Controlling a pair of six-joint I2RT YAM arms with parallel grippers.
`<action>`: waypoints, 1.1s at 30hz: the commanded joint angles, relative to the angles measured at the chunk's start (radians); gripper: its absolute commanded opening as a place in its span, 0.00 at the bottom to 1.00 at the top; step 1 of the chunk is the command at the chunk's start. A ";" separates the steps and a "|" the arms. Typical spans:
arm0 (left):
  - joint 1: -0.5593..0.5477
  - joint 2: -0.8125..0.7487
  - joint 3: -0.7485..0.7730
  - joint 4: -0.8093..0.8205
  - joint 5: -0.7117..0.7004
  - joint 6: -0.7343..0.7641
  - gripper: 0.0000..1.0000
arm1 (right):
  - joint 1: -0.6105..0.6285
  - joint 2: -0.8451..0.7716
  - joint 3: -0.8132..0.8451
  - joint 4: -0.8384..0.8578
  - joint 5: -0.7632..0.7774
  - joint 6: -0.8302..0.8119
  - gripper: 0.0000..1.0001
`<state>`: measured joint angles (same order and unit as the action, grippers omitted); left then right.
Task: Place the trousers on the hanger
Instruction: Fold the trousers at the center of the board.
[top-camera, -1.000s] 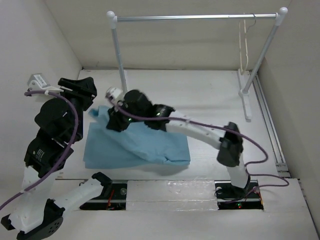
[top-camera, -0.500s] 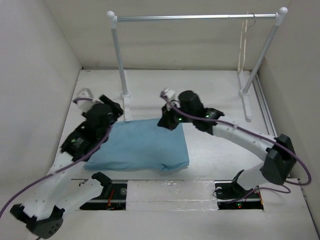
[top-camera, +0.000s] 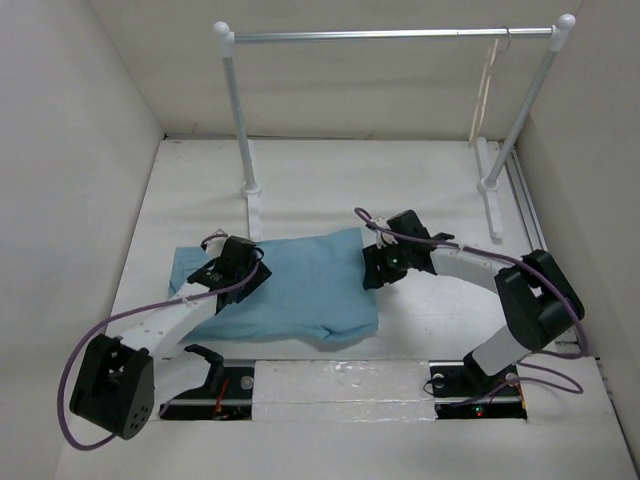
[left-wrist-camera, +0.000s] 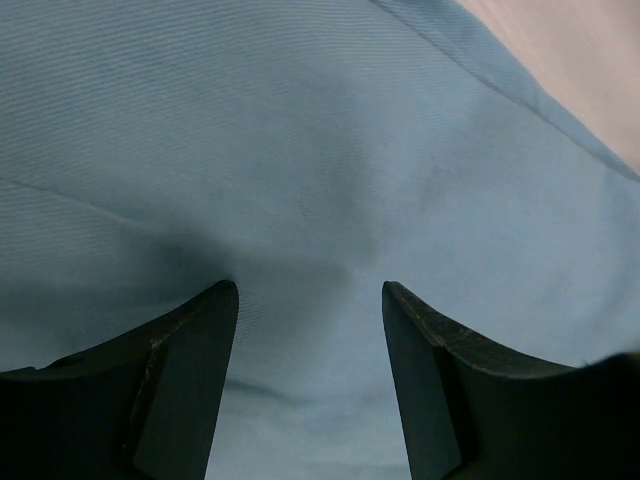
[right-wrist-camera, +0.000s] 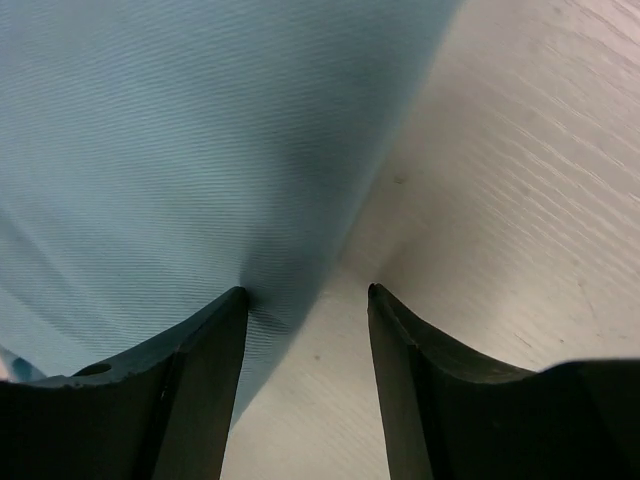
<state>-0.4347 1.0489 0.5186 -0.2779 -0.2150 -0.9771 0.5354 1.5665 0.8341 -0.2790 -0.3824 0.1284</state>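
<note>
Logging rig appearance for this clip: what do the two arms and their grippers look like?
The left arm and right arm have white links between bulky black joints, each trailing a purple cable. The left gripper and right gripper have dark, tapering fingers.

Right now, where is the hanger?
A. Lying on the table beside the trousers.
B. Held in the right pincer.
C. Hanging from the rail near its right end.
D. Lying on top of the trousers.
C: the hanger hangs by its hook from the rail, close to its right end, while the trousers lie folded on the table, apart from it.
</note>
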 joint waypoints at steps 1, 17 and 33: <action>0.059 0.074 -0.041 0.114 0.058 0.037 0.56 | -0.041 -0.017 -0.032 0.093 0.053 0.036 0.56; 0.040 0.134 0.204 0.070 0.133 0.230 0.57 | -0.241 -0.192 -0.078 -0.082 -0.032 -0.053 0.54; -0.088 0.213 0.757 0.095 0.244 0.422 0.00 | -0.314 -0.189 1.291 -0.523 0.089 -0.064 0.00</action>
<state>-0.4404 1.1763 1.1503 -0.2314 0.0238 -0.6319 0.3065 1.3502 1.9728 -0.7219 -0.3630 0.0502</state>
